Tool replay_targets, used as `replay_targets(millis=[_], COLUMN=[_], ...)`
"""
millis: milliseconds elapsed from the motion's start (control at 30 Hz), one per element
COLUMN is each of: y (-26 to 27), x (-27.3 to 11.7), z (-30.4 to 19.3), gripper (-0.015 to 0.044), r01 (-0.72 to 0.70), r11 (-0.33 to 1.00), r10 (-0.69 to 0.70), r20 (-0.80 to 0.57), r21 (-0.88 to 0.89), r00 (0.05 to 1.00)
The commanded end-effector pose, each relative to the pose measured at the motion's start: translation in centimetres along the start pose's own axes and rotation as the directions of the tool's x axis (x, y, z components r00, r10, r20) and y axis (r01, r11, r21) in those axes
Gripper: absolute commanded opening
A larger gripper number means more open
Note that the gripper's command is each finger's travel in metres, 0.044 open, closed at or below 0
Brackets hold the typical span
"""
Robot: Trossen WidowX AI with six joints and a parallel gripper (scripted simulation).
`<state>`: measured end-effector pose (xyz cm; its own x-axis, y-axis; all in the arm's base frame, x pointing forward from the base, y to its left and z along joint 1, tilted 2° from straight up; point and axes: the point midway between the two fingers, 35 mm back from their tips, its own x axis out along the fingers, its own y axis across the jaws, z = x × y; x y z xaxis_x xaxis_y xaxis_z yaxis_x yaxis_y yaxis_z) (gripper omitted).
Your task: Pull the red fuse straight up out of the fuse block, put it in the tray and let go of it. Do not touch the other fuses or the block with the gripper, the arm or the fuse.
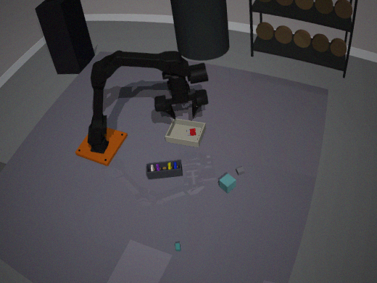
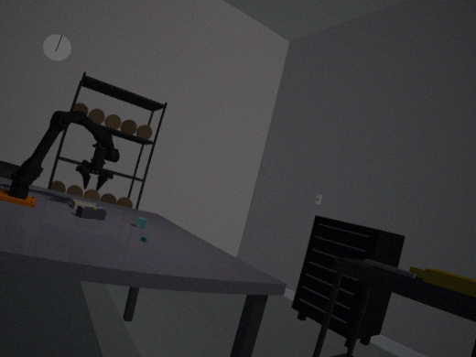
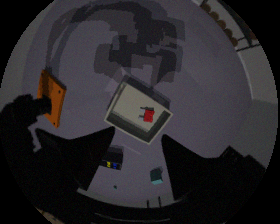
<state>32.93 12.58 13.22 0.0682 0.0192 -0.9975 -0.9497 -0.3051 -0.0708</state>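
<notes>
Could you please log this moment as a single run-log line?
phase: release done | gripper: open, above tray | red fuse: lying in tray | fuse block: untouched

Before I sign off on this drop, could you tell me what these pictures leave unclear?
- Red fuse in the tray: too small in the top view to tell whether it lies flat or leans on a wall.
- Same fuse, wrist view: blurred.
- Tray interior, exterior view: too distant and dark to see.
- Fuse block: fuses too small to judge seating.
- Gripper: open; fingertips dark against their shadow.
</notes>
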Motion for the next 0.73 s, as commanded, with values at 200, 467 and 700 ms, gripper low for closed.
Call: replay_targets(millis=[200,467,700], y=[0.14,0.14,0.14], x=[0.03,0.03,0.03], z=[-0.01,-0.01,-0.01], gripper=[0.0330,0.0330,0.0330], r01=[-0.010,-0.010,-0.010], r11=[1.000,1.000,1.000], r10=[0.010,0.010,0.010], r20=[-0.001,-0.001,-0.001], r21=[0.000,0.000,0.000], r00=[1.000,1.000,1.000])
